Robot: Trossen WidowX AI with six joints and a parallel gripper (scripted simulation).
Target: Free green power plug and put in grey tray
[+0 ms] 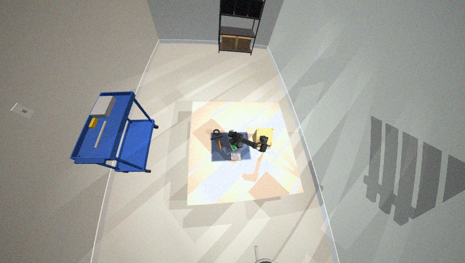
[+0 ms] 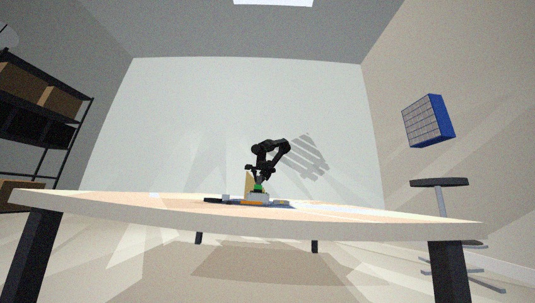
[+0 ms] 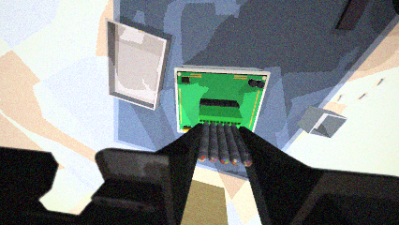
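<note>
Table: pale, with the dark blue mat lying on it.

Arm: mine, the only one. Folded high at the elbow, forearm reaching out from the base, wrist bent down over the board.

Circuit board: on the mat, under my wrist, in a light housing.

Grey tray: beside the board, to my left, apart from it.

Gripper: partly open, fingers closed on the green power plug and stopped by its width. Plug lies directly between and below my fingertips, at the board's socket; how deeply it sits I can't tell. Its long axis runs across from one finger to the other, so my grip is end to end.

Dark wires rise between the fingers, toward my wrist. Judgement: hold the squeeze and rock the plug in small tilts before lifting; a straight pull would likely slip. Once loose, carry it left.
</note>
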